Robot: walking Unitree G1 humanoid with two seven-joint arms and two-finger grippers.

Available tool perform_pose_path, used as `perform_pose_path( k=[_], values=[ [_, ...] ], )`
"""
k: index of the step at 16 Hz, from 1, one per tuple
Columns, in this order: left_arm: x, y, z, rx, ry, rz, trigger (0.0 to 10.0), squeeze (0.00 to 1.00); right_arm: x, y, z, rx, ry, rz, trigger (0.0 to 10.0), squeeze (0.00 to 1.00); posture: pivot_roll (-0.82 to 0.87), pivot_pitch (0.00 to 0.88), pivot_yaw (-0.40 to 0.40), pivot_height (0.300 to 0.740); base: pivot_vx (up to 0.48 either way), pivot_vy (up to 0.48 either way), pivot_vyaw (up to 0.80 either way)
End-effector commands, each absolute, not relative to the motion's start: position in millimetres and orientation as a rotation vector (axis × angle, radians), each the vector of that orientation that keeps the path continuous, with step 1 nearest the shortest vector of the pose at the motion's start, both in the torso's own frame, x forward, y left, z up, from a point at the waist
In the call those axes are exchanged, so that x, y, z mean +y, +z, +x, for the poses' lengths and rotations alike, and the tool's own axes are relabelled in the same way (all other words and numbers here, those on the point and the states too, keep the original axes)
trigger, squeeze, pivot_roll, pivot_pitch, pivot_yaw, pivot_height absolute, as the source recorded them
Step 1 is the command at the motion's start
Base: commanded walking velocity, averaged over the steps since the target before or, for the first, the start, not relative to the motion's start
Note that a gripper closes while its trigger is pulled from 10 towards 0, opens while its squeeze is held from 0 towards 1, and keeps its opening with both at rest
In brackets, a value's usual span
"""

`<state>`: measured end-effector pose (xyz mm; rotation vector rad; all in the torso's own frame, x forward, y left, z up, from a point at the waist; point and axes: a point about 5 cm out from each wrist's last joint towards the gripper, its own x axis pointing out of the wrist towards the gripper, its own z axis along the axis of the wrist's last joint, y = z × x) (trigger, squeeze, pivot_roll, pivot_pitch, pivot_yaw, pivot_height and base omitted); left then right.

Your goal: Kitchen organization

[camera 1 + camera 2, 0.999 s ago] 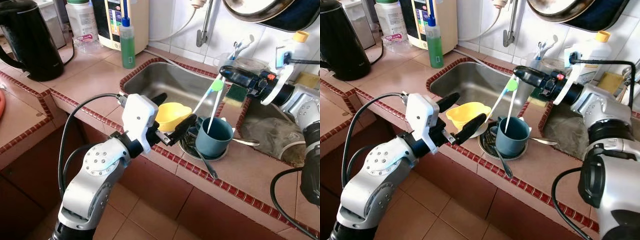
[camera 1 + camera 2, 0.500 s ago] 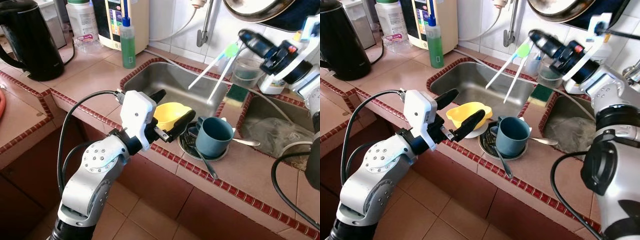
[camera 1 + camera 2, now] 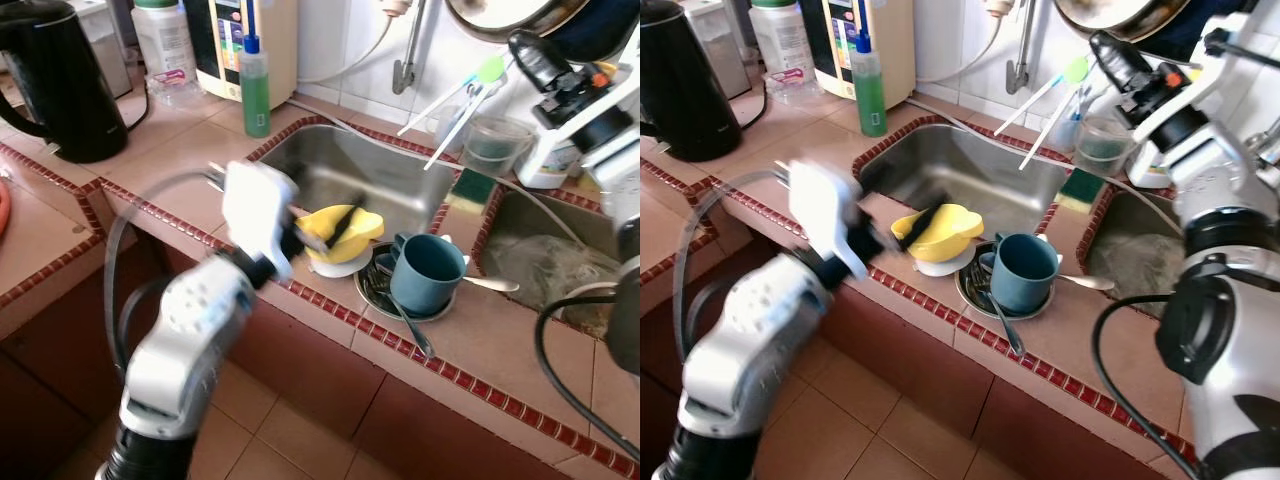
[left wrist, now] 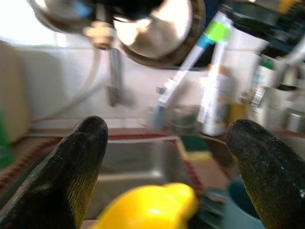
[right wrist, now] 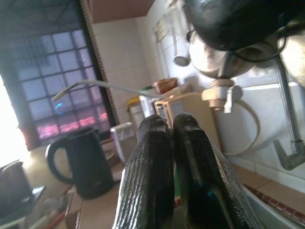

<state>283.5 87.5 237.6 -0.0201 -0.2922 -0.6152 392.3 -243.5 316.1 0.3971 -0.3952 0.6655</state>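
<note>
Right gripper (image 3: 1110, 48) is clamped on a pair of joined chopsticks above the steel sink (image 3: 960, 170); a loose pinch could drop them in. Left gripper (image 4: 167, 157), wide open and empty, could bump the yellow bowl (image 3: 335, 228)

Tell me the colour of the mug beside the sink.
The mug is dark teal blue, clearest in the right eye view.

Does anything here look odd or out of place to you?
Yes: a pair of joined chopsticks is held in the air over the sink by the right pincer. Dishes sit heaped on the counter edge: a yellow bowl tilted on a white dish, and a teal mug standing on a metal plate with cutlery.
</note>
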Motion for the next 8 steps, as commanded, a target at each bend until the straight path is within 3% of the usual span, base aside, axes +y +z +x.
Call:
perform_pose_path(
  k=[1,8],
  values=[
    [90.7,240.8,285.4,-0.288,-0.593,-0.034,10.0,0.00,-244.9,319.4,392.2,-0.429,0.645,0.408,10.0,0.00,-0.08,0.069,-0.041,0.740,0.000,0.000,0.00],
    [85.5,254.5,277.2,-0.263,-0.616,-0.110,10.0,0.00,-243.3,315.9,393.0,-0.458,0.614,0.410,10.0,0.00,-0.07,0.178,0.003,0.740,0.000,0.000,0.00]
  ],
)
